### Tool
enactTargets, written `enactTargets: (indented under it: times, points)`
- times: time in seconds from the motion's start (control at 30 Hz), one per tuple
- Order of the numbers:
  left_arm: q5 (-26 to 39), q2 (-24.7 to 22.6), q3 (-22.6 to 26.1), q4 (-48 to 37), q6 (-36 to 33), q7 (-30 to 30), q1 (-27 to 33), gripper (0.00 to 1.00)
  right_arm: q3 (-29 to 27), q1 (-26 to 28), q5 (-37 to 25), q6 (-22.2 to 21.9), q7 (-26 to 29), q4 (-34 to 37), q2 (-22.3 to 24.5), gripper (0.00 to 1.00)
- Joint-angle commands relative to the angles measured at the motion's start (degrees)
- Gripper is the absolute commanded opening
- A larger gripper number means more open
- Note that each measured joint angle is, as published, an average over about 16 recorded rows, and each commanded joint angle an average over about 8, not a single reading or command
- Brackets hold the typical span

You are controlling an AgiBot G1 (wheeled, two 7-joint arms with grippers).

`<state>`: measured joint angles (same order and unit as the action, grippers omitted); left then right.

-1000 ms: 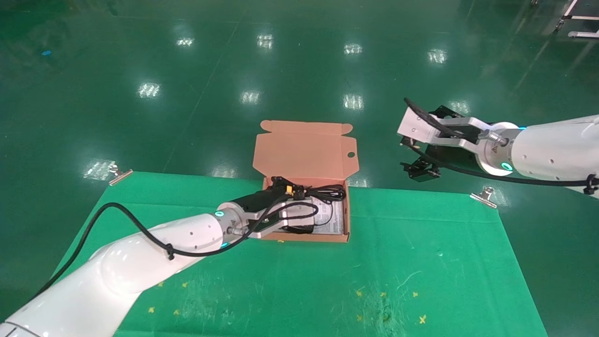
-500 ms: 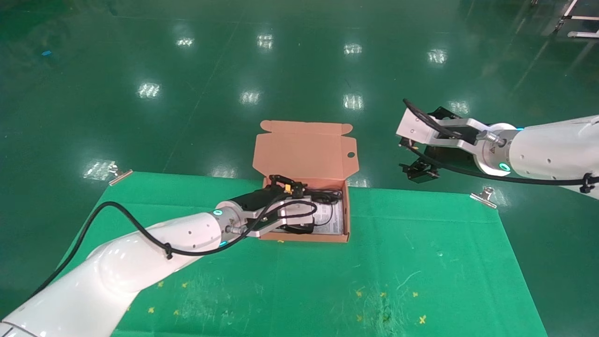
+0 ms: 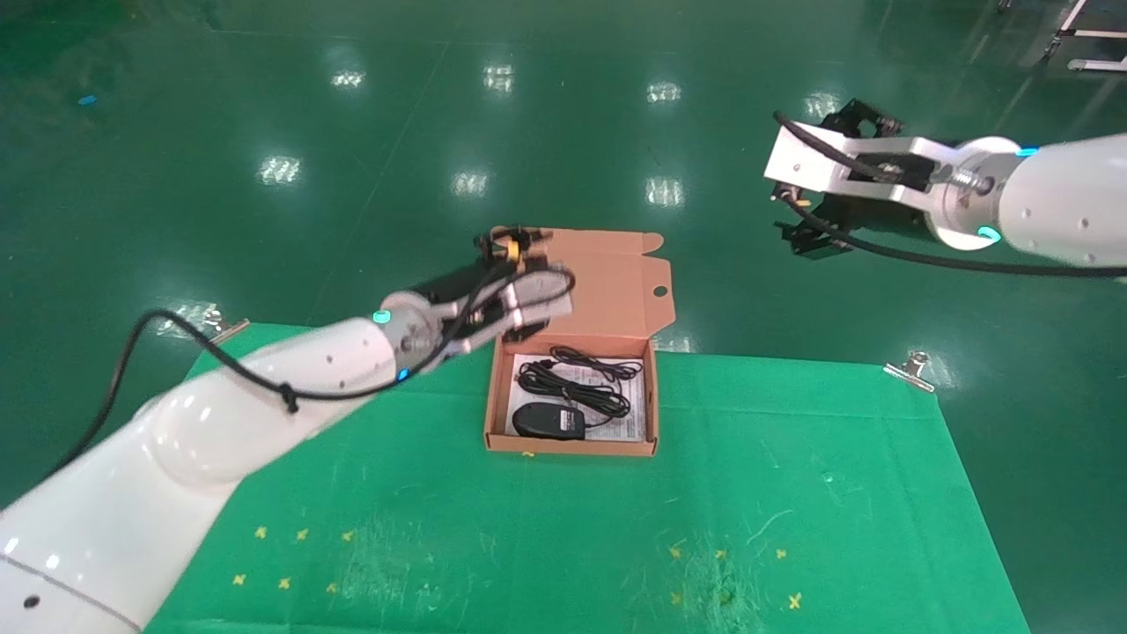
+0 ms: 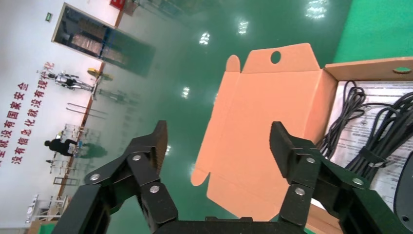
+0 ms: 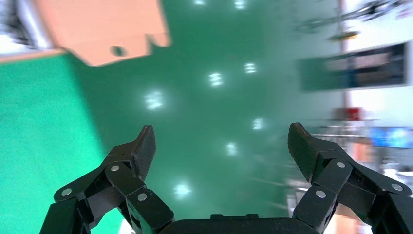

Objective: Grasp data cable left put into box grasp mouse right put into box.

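The box [image 3: 570,447] stands open at the far middle of the green cloth, lid [image 3: 590,282] upright. On its printed sheet [image 3: 636,423] lies the black mouse [image 3: 548,420], with coiled black data cable [image 3: 577,387] just behind it. My left gripper [image 3: 521,283] hangs open and empty above the box's left rear corner, in front of the lid. Its wrist view shows the gripper [image 4: 216,141] facing the lid [image 4: 263,112], with the cable [image 4: 384,136] and mouse edge [image 4: 405,195] to one side. My right gripper [image 3: 814,180] is raised off the table at the far right, open and empty [image 5: 221,141].
The green cloth [image 3: 792,493] covers the table, held by metal clips at the far corners [image 3: 911,370] [image 3: 224,328]. Beyond the far edge is shiny green floor. Small yellow marks dot the cloth near me.
My left gripper has lifted out of the box, up and back toward the lid, uncovering the mouse and cable there. My right arm has risen higher.
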<state>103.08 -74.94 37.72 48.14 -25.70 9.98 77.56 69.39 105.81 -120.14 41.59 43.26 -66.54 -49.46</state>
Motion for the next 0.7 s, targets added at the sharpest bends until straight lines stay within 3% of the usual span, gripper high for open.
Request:
enactTargets:
  times: [0.03,0.7]
  points:
    - [-0.66,0.39,-0.20,0.09,-0.47,-0.27,0.07,1.00,-0.36,0.03,0.29,0.62,-0.61,-0.15,0.08,1.00]
    - [-17.74,11.53,-6.26,7.24,-17.25,-6.04,-4.46,1.00,-15.21,-12.37,22.14,12.80,-9.55,-2.08,4.10,1.00]
